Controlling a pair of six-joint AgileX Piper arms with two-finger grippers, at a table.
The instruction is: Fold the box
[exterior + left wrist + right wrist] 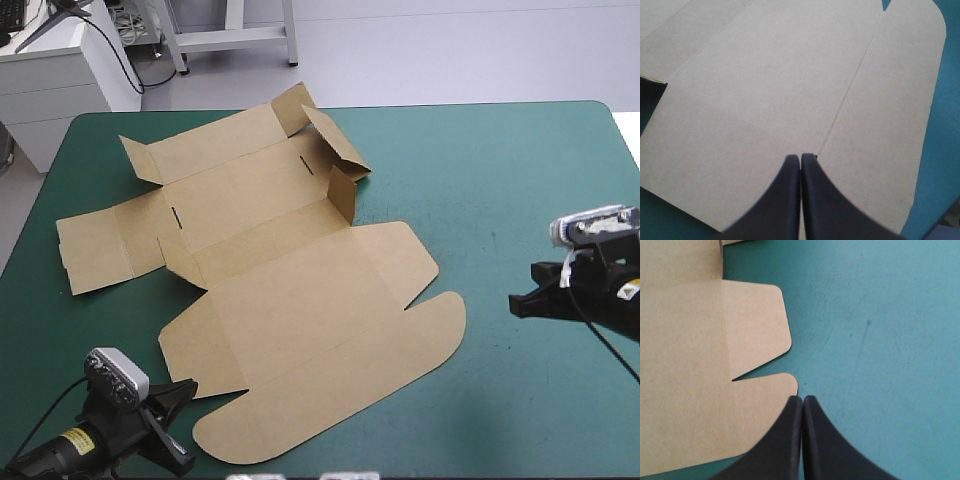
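Teal-green all over, the counter point(520, 170) carries the brown box point(300, 290) across its left and middle. The box is a flat cut sheet, with a few small flaps at its far end standing up. The left hand point(800, 159) is pressed closed and empty, its tips above the sheet's near-left part. The right hand point(803, 399), likewise closed and empty, sits over bare counter just beside a rounded flap.
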